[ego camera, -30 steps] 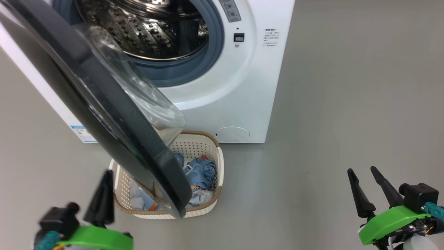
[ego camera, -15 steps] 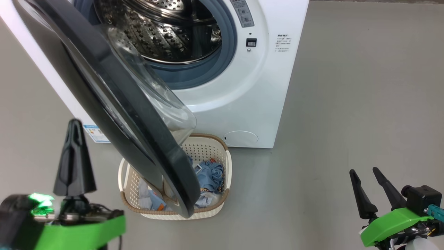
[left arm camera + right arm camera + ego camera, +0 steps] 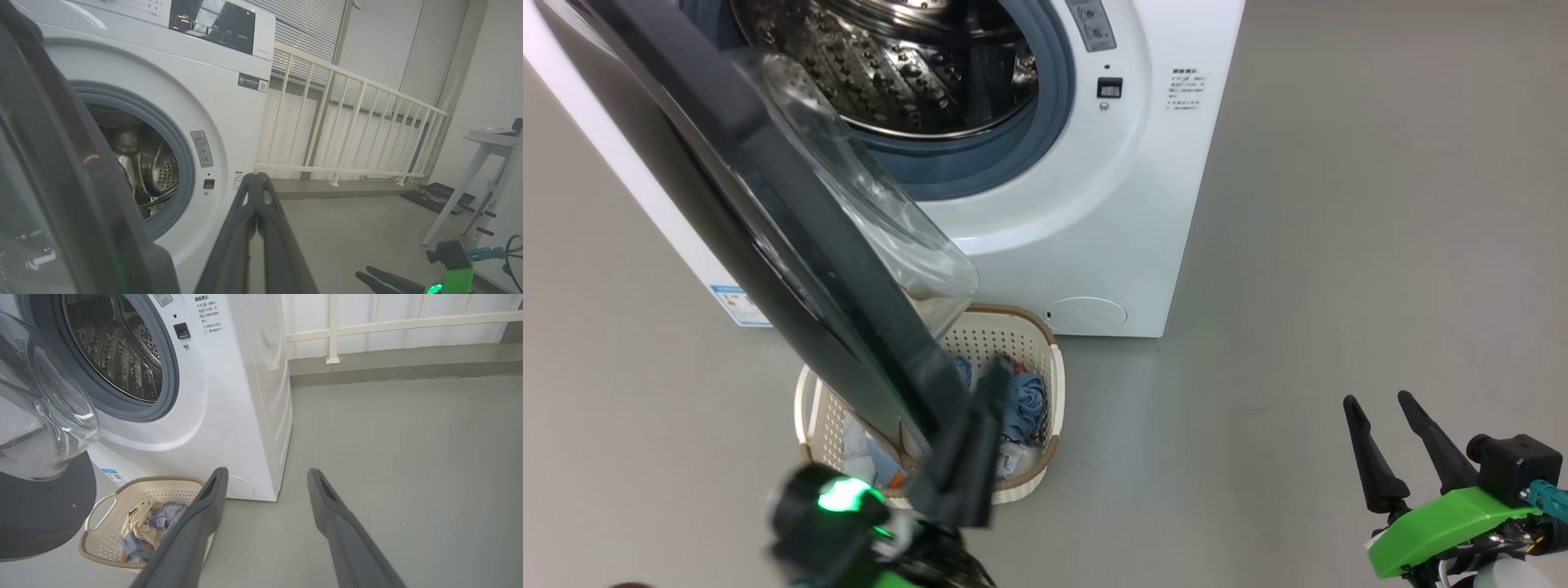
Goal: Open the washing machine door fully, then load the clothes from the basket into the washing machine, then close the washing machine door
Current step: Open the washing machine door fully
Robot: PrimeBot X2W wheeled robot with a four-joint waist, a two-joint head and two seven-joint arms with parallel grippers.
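Note:
The washing machine (image 3: 1094, 204) stands with its steel drum (image 3: 907, 65) exposed. The washing machine door (image 3: 792, 237), black-rimmed with a clear glass bowl (image 3: 882, 220), hangs partly swung out over the basket (image 3: 1054, 384). Light blue clothes (image 3: 1025, 408) lie in the basket, with a cream one (image 3: 141, 516) among them. My left gripper (image 3: 995, 371) is shut with nothing in it. It rises just right of the door's free edge, above the basket; whether it touches the door I cannot tell. My right gripper (image 3: 1378, 400) stands open and empty over bare floor at the lower right.
Grey floor (image 3: 1339, 245) stretches to the right of the machine. In the left wrist view a white railing (image 3: 347, 122) runs behind the machine, a pale table (image 3: 486, 151) stands at the right and a black case (image 3: 437, 196) lies on the floor.
My left gripper has swung from the left side of the door across to its free edge, over the basket. The head camera shifted a little. The right gripper has not moved.

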